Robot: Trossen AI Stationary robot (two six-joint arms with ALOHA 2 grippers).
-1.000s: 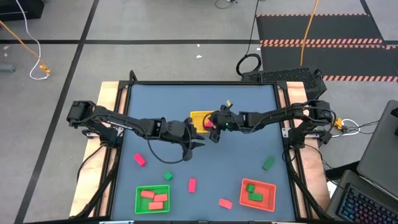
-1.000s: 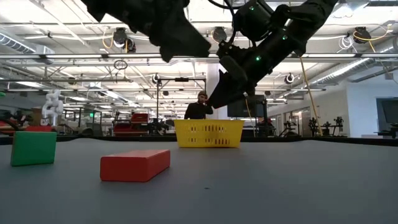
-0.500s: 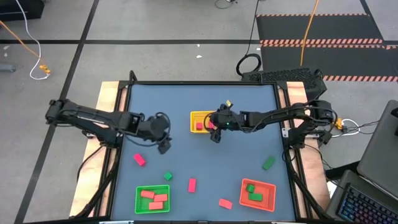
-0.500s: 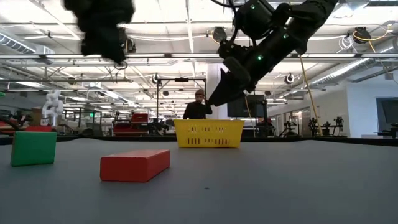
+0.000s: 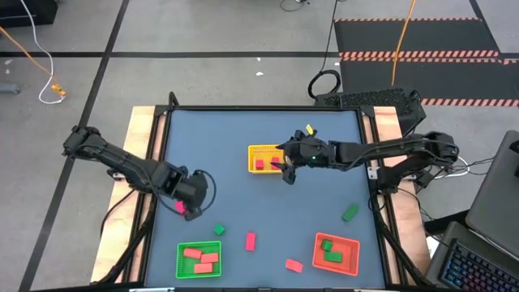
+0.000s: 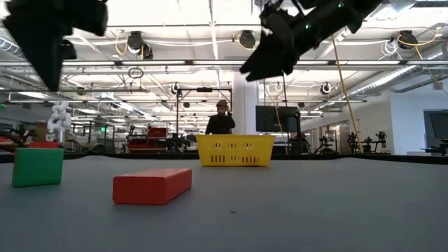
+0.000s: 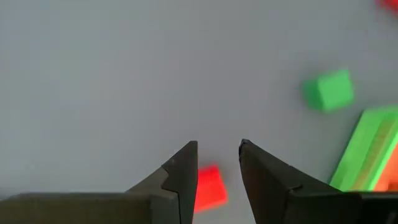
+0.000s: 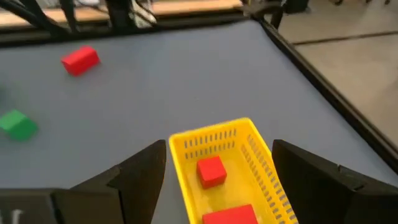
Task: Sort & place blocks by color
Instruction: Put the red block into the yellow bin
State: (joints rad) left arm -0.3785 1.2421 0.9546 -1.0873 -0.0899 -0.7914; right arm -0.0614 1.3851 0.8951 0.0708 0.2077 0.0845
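My left gripper [image 5: 193,207] [image 7: 217,146] points down, open by a narrow gap, above a pink-red block [image 7: 208,186] [image 5: 180,208] that lies flat on the table near its left edge. My right gripper [image 5: 285,172] [image 8: 219,146] hangs wide open over the yellow basket [image 8: 211,134] [image 5: 253,152], touching nothing. Two red blocks [image 8: 211,171] lie inside that basket. Loose on the table are a green cube [image 5: 218,230] [image 7: 328,90], a pink-red bar [image 5: 250,240], a salmon block [image 5: 293,264] and a green block [image 5: 349,212].
A green basket [image 5: 180,261] with salmon blocks stands at the near left. A red basket [image 5: 354,253] with green blocks stands at the near right. In the low view a green cube [image 6: 37,166] and a red bar [image 6: 152,185] lie in front of the yellow basket [image 6: 235,150].
My left gripper has swung from the table's middle toward the left and near edges and tipped over until it points down above the pink-red block. My right gripper has risen above the yellow basket.
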